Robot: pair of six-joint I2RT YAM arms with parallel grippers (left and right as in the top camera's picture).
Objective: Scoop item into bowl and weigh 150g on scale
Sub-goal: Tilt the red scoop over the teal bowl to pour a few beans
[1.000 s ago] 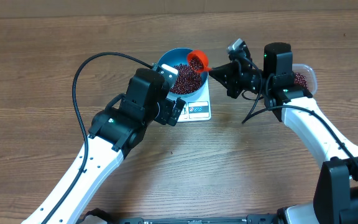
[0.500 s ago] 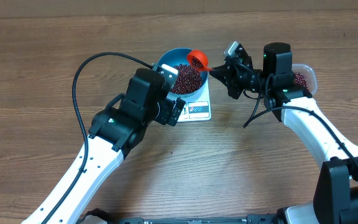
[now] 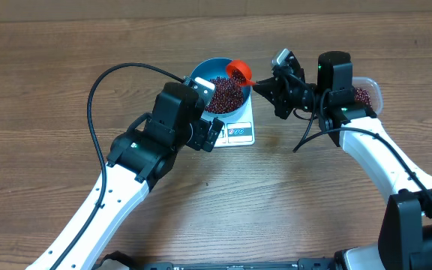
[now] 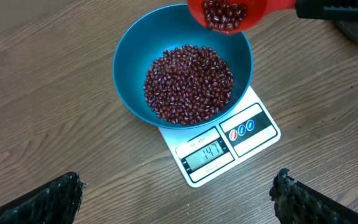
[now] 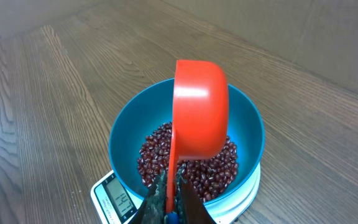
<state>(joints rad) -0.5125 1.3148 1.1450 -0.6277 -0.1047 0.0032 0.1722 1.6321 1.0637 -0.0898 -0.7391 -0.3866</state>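
Now the right fingers (image 5: 156, 202), clamped on the handle of the scoop (image 5: 199, 106), hold its cup tilted above the bowl (image 4: 129, 56) of beans (image 4: 188, 84) on the scale (image 4: 253, 134) just ahead, while the left fingers (image 4: 48, 199) hang wide apart.

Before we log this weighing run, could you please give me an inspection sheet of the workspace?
Surface: wooden table, brown grain.
Job's things: blue bowl sits on white scale, holding beans; display appears to read 147.
Clutter: clear tub of beans, partly hidden behind right arm.
Grippers: right gripper shut on orange scoop, tilted over bowl, beans inside; left gripper open, empty, near scale.
Cables: black cable loops over left arm; another hangs by right arm.
Surroundings: pale strip past far table edge.
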